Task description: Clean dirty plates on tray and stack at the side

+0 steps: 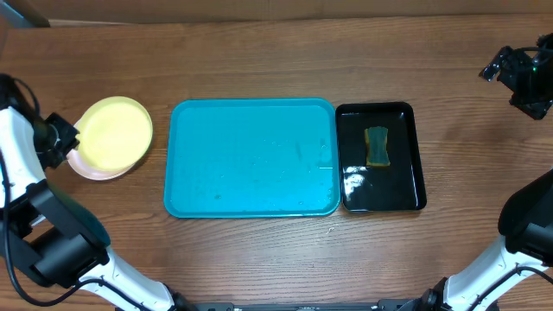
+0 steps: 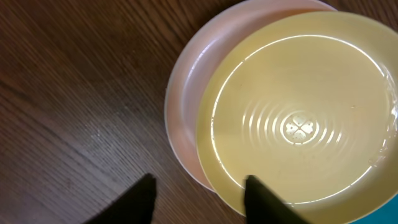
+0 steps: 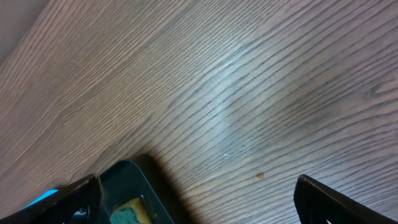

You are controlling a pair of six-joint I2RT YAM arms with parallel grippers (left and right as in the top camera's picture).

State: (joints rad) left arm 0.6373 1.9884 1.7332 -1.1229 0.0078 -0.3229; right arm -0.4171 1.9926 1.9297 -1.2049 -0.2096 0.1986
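The turquoise tray (image 1: 251,155) lies in the middle of the table with nothing on it. Left of it, the plates form a stack: a pale yellow-green plate (image 1: 115,131) (image 2: 298,118) sits on a pinkish-white plate (image 1: 86,166) (image 2: 186,106). My left gripper (image 1: 60,138) (image 2: 199,196) is at the stack's left edge, jaws apart. One finger (image 2: 264,199) lies over the yellow plate's rim and the other over the table. My right gripper (image 1: 511,71) (image 3: 199,202) hangs wide open over bare wood at the far right, holding nothing.
A glossy black tray (image 1: 406,186) with a green-yellow sponge (image 1: 377,146) sits right against the turquoise tray's right side. Its corner (image 3: 134,180) shows in the right wrist view. Wood tabletop surrounds everything.
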